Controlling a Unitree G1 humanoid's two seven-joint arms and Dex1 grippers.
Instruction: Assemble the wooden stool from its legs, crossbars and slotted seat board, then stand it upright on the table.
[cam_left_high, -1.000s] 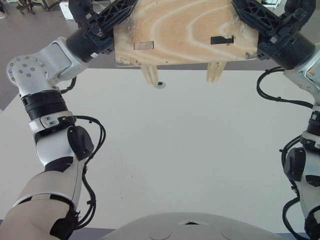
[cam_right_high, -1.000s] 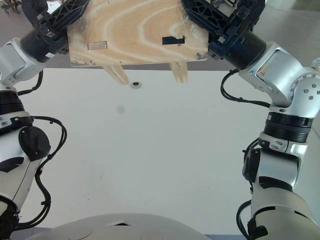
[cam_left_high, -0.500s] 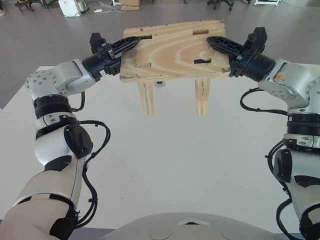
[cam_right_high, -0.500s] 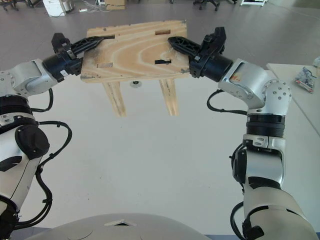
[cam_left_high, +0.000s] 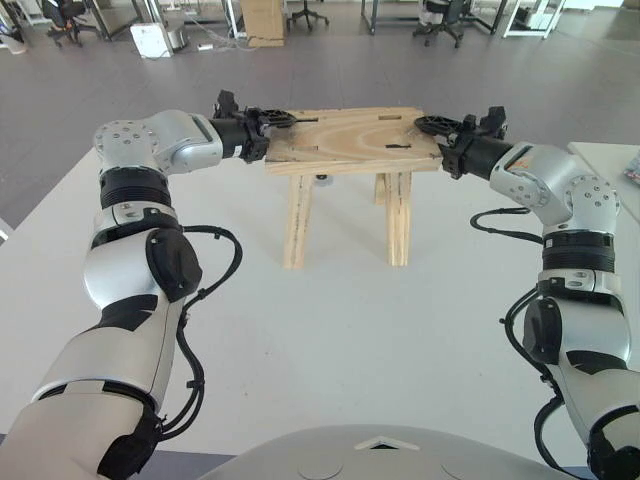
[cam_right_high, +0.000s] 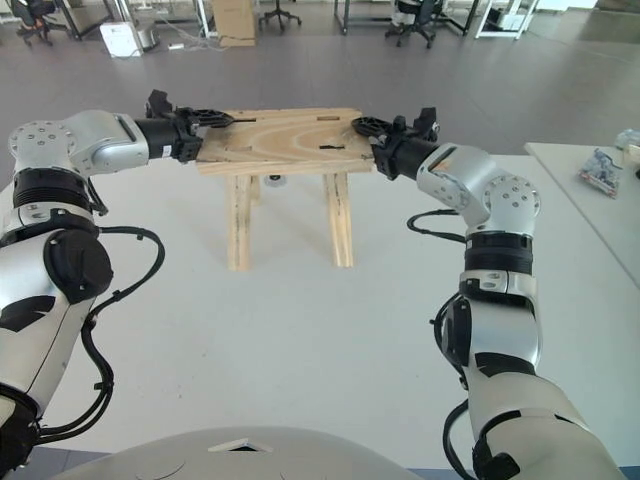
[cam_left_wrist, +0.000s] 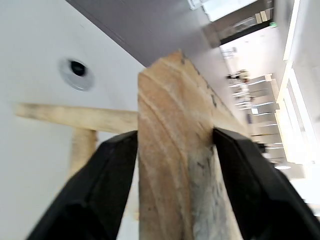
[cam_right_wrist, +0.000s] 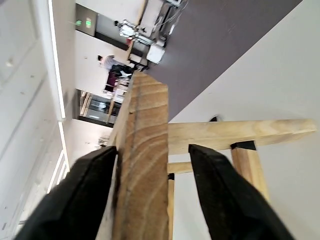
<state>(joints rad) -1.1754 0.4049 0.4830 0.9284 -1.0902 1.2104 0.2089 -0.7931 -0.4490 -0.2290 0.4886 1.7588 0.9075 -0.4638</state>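
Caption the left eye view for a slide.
Left end effector and right end effector let go of the stool, upright on the table.

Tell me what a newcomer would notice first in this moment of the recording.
The assembled wooden stool stands out first, upright toward the far side of the white table, with its legs down on the tabletop. The left gripper and right gripper are letting go of it at opposite ends, both arms stretched out over the table.
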